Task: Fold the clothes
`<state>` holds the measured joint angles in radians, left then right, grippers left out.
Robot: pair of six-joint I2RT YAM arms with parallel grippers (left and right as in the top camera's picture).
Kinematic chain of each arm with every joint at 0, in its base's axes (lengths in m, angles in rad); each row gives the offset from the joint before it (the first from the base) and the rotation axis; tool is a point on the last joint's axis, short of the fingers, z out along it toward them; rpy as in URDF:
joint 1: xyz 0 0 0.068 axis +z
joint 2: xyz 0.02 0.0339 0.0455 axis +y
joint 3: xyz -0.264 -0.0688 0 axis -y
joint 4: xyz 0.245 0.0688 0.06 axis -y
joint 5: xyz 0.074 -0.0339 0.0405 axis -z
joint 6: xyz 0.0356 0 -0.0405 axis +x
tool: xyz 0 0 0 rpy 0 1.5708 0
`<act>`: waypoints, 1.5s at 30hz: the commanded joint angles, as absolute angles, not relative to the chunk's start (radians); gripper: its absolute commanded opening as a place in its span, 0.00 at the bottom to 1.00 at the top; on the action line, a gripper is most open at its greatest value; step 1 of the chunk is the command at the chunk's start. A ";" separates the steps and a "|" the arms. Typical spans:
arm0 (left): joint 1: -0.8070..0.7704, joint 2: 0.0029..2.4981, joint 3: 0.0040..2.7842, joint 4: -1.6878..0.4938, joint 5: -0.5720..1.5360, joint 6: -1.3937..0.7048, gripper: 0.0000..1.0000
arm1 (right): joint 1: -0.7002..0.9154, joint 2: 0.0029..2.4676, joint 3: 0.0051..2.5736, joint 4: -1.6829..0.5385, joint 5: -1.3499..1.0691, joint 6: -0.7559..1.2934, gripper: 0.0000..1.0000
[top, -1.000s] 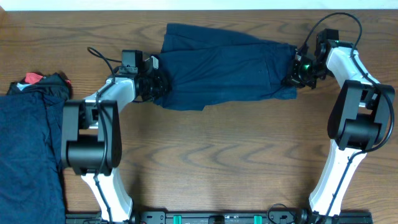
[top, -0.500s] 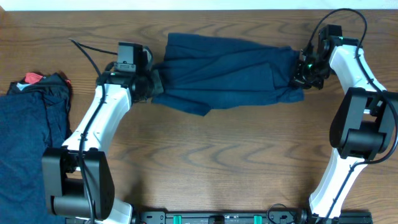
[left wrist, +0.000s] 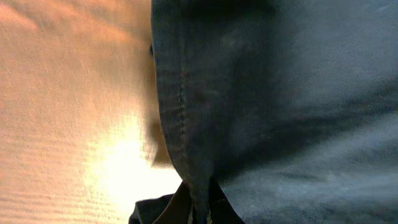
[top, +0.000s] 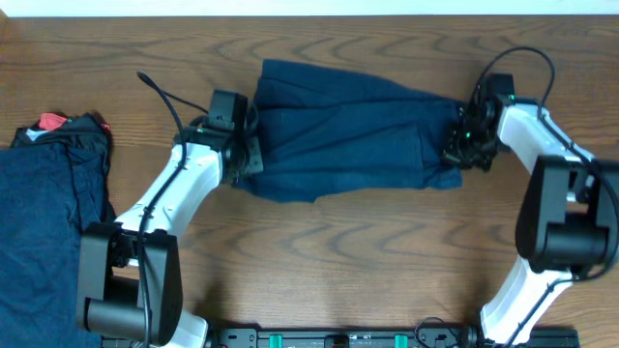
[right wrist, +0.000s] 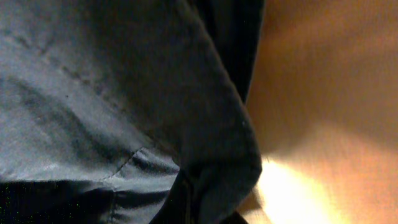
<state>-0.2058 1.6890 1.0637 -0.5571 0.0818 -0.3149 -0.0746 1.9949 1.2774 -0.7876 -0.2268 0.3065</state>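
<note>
Our left gripper (top: 244,157) is pinched tight on the left end of the garment (top: 348,130). Its wrist view shows a stitched edge running straight down into the closed jaws. Over on the other side, our right gripper (top: 457,147) is clamped the same way on the right end, with a rounded fold of navy cloth bunched between its fingers.

So we've got the garment by both ends! It's stretched sideways across the far middle of the table (top: 319,251) and seems to lie mostly on the wood. Long creases run along it and a loose flap sags at the near left corner.

Well apart, at the left edge, sits a pile (top: 44,232) of more navy clothes, with a red piece (top: 50,122) poking out at its far corner.

We'd call this the middle of a fold. The cloth looks doubled lengthwise already, and both ends are gripped for the next crease or for a tug to flatten it.

What's next? We'd say both arms have to travel together with even tension so the layers don't slide. Then they lay the edges down square before either pinch lets go, and that sagging flap wants tucking in too
</note>
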 commanded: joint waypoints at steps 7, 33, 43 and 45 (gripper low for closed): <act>-0.343 1.668 0.964 -0.565 -0.009 -0.385 0.06 | -0.054 1.775 0.976 -0.772 -0.081 0.499 0.02; -0.259 1.612 0.951 -0.020 -0.228 -0.216 0.51 | -0.053 1.674 0.860 -0.683 -0.079 0.535 0.01; -0.251 1.620 0.951 0.051 -0.064 -0.156 0.90 | -0.054 1.674 0.860 -0.687 -0.078 0.517 0.01; -0.234 1.648 0.954 0.078 0.000 -0.158 0.90 | -0.054 1.673 0.860 -0.692 -0.079 0.514 0.05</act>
<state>-0.2539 1.6341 0.9428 0.0589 -0.1165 -0.1982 -0.0586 1.6764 0.8745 -0.6846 -0.1295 0.5190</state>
